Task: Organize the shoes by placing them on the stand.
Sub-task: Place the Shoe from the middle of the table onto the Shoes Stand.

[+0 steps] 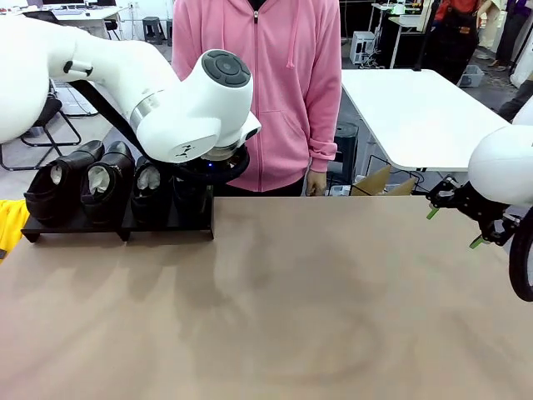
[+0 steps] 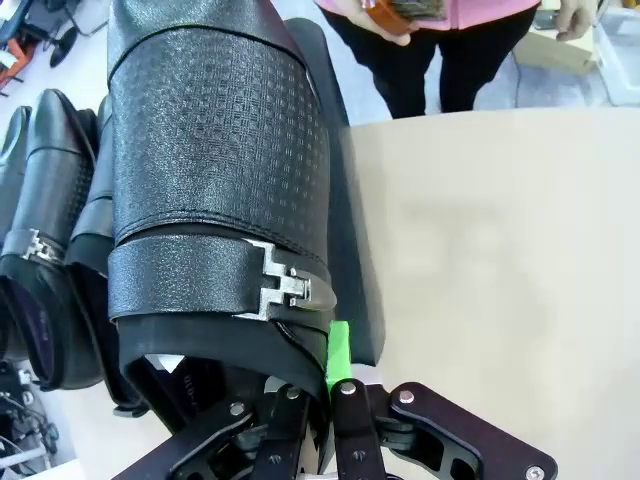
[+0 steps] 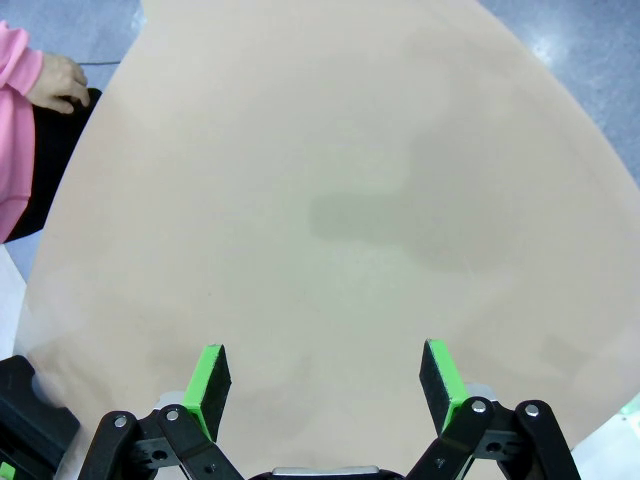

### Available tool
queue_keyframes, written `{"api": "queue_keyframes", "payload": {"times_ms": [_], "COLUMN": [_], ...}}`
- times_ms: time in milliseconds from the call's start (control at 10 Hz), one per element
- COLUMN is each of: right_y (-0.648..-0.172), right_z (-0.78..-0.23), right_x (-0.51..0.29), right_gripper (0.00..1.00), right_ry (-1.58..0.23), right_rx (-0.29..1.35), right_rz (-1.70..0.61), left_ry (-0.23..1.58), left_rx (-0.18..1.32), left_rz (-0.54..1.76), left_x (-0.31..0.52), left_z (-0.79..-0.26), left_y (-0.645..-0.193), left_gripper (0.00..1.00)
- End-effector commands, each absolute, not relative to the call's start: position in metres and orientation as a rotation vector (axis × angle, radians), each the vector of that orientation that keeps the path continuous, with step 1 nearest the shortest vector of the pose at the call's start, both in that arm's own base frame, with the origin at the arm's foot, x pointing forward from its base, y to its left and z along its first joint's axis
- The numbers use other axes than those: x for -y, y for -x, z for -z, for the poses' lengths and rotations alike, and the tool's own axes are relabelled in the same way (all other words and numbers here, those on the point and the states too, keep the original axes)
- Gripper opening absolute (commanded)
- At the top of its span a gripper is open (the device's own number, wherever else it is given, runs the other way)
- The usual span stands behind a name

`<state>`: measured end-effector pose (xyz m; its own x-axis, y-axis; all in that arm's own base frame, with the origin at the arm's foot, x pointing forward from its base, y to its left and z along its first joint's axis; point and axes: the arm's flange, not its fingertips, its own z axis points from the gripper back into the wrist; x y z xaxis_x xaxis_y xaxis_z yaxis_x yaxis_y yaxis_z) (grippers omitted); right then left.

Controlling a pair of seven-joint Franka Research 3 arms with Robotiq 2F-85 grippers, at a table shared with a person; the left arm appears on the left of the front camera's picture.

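Three glossy black shoes (image 1: 107, 179) stand in a row on the low black stand (image 1: 117, 227) at the table's far left. A fourth shoe (image 2: 220, 170), with textured leather and a buckled strap, is over the stand's right end (image 2: 362, 280). My left gripper (image 2: 322, 385) is shut on its heel rim, green pad outside. I cannot tell if its sole rests on the stand. In the front view my left wrist covers that shoe. My right gripper (image 1: 466, 218) (image 3: 325, 385) hangs open over bare table at the right edge, holding nothing.
A person in a pink hoodie (image 1: 258, 83) stands at the far side, one hand (image 3: 58, 82) at the table edge. A white table (image 1: 416, 108) and a cardboard box (image 1: 379, 182) lie beyond the far right. The tan tabletop (image 1: 291, 292) is bare.
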<state>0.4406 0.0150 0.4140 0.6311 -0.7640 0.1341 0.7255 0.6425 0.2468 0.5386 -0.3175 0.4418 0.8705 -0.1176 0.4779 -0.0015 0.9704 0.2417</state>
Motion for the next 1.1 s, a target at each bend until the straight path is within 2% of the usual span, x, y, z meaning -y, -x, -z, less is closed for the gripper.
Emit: {"api": "queue_keyframes", "payload": {"times_ms": [0, 1000], "right_y": [-0.441, -0.441], "right_z": [-0.416, -0.416], "right_x": [-0.014, -0.014], "right_gripper": [1.0, 1.0], "right_ry": [-0.177, -0.177], "right_rx": [0.246, 0.246], "right_rz": [0.848, 0.848], "left_ry": [-0.253, -0.25], "left_rx": [0.556, 0.508], "left_rz": [0.046, 0.035], "left_x": [0.316, 0.305], "left_z": [-0.442, -0.418], "left_y": [-0.547, -0.567], "left_gripper": [0.0, 0.0]}}
